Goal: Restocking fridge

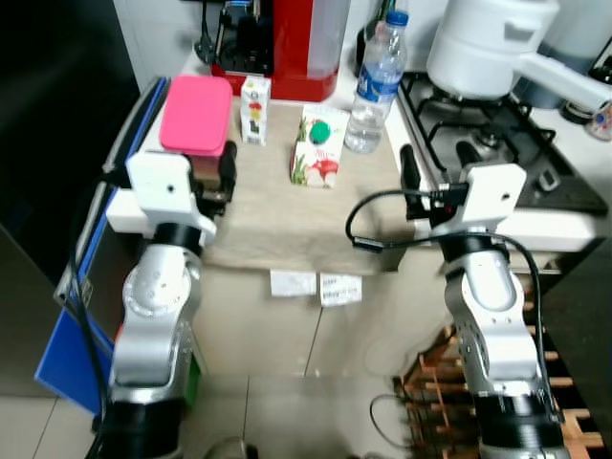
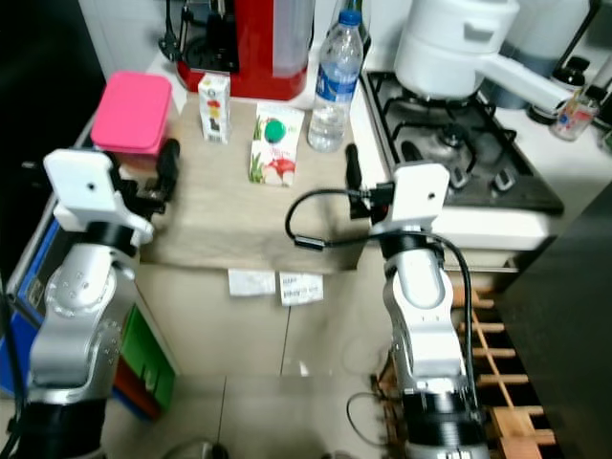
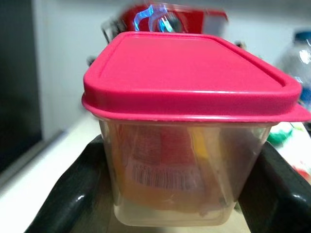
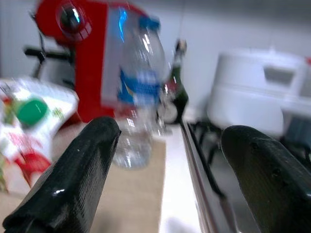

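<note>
A clear food container with a pink lid is up in the air over the left end of the counter. My left gripper holds it from the near side, and in the left wrist view its black fingers press against both walls of the container. My right gripper hovers open over the counter's right part, beside the stove, with nothing between its fingers. It points toward a water bottle. A juice carton with a green cap and a small carton stand between the two grippers.
A red appliance stands against the back wall. A white pot sits on the gas stove to the right. A wooden rack stands on the floor at lower right; a blue panel and a dark surface are at left.
</note>
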### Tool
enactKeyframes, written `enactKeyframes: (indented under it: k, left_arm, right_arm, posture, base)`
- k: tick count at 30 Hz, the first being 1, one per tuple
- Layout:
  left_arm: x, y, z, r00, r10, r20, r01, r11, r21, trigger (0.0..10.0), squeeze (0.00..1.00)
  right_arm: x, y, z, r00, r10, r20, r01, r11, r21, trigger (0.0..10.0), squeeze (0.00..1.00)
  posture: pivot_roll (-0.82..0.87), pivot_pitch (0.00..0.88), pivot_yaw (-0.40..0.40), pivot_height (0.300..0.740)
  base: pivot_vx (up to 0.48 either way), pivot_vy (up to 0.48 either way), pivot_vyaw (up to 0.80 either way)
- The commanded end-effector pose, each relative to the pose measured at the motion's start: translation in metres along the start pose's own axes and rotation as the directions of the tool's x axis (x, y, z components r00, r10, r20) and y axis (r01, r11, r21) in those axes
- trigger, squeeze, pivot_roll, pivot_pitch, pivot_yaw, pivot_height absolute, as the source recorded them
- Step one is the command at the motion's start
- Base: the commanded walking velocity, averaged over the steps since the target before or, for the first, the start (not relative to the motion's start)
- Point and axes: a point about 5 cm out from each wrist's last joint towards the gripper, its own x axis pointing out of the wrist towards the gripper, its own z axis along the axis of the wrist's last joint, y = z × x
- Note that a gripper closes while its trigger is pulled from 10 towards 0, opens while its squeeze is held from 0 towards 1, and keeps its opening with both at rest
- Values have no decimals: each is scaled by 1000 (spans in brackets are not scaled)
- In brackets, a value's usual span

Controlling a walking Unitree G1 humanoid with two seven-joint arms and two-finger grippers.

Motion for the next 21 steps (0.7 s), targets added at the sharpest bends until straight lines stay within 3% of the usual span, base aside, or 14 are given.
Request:
enactKeyframes:
  k: [1,7,21]
  left_arm:
    - [4,-8,1,999,-33,6,33,999,-8,10000,0]
    - [3,-13,-5,997,-72,-28,72,997,-5,10000,0]
    - [15,-19,-8,995,-93,-38,94,995,18,10000,0]
  right_arm:
    - [5,-3,1,1000,-21,-6,21,1000,2,10000,0]
    - [5,-1,0,1000,-13,-1,13,1000,-16,10000,0]
    - [0,-10,-14,994,-96,-53,99,994,39,10000,0]
  posture:
    - [16,0,-48,740]
    - [-12,0,-18,740]
    - [-50,0,17,740]
  base:
    - [0,0,0]
    - [0,0,0]
    - [-381,0,0]
